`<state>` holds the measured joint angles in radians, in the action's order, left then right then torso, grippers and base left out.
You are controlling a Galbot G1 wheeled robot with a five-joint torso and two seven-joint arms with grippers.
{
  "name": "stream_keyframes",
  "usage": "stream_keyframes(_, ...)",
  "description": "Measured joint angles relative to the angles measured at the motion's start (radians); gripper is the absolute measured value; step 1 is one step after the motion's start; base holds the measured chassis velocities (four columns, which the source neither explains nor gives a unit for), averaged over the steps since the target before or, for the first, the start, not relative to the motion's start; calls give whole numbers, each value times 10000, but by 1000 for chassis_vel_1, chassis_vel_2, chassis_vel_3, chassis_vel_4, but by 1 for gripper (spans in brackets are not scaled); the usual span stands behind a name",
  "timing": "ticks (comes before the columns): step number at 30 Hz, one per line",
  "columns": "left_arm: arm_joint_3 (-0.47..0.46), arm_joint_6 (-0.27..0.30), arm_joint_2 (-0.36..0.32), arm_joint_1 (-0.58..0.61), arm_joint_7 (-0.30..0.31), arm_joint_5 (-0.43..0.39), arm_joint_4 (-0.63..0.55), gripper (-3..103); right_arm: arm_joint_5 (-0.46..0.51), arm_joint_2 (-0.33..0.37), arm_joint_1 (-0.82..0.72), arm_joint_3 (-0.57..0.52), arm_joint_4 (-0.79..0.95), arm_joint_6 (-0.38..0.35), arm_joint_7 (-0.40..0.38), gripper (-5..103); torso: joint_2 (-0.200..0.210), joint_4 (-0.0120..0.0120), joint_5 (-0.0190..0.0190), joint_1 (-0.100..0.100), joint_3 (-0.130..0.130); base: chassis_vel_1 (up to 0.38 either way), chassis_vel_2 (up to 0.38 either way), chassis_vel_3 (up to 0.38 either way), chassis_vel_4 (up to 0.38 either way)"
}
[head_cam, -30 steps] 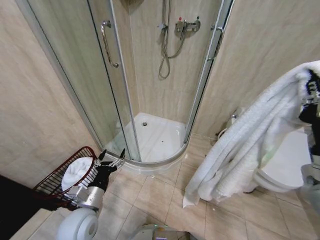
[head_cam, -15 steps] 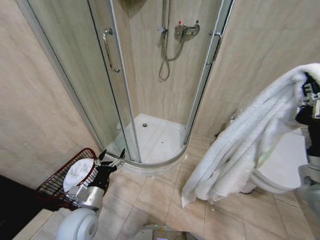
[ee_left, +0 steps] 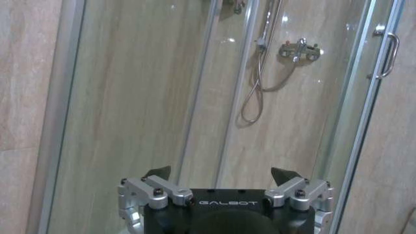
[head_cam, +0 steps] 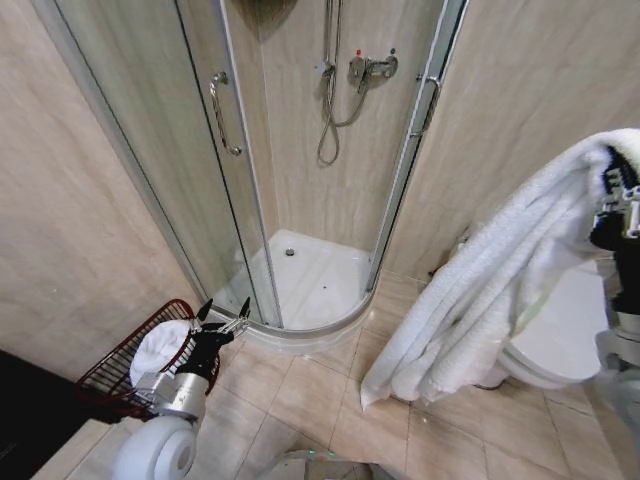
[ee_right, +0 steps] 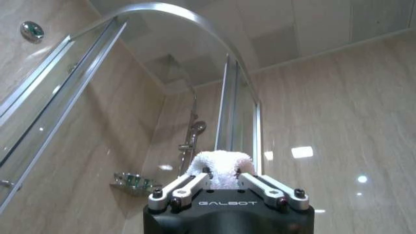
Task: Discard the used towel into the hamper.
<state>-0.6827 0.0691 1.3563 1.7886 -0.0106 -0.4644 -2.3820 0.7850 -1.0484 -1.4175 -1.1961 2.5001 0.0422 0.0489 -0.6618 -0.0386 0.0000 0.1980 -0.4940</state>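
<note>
A large white towel (head_cam: 490, 290) hangs in long folds from my right gripper (head_cam: 612, 190), raised at the right edge of the head view, its lower end just above the floor tiles. In the right wrist view the gripper (ee_right: 223, 176) is shut on a tuft of the towel (ee_right: 221, 163). The hamper (head_cam: 115, 370), a dark red wire basket, stands on the floor at the lower left with something white (head_cam: 160, 345) inside. My left gripper (head_cam: 222, 312) hovers beside the hamper's rim, fingers open and nothing between them; the left wrist view shows the same gripper (ee_left: 221, 173) spread open.
A curved glass shower enclosure (head_cam: 250, 200) with a white tray (head_cam: 310, 275) takes up the middle. A white toilet (head_cam: 565, 340) stands at the right behind the towel. Beige floor tiles (head_cam: 300, 395) lie between hamper and towel.
The whole head view has shifted slightly, so the camera moved. The towel's hanging end has drifted a little to the left. The left arm holds the same pose.
</note>
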Motion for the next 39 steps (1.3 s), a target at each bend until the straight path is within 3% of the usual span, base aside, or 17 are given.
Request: stream_keyframes(39,0,0,0,0,0,0,0,100,-177,-73,-87,238,-1,87,15,7,-1686,0,0,710,-978,0,0,0,0)
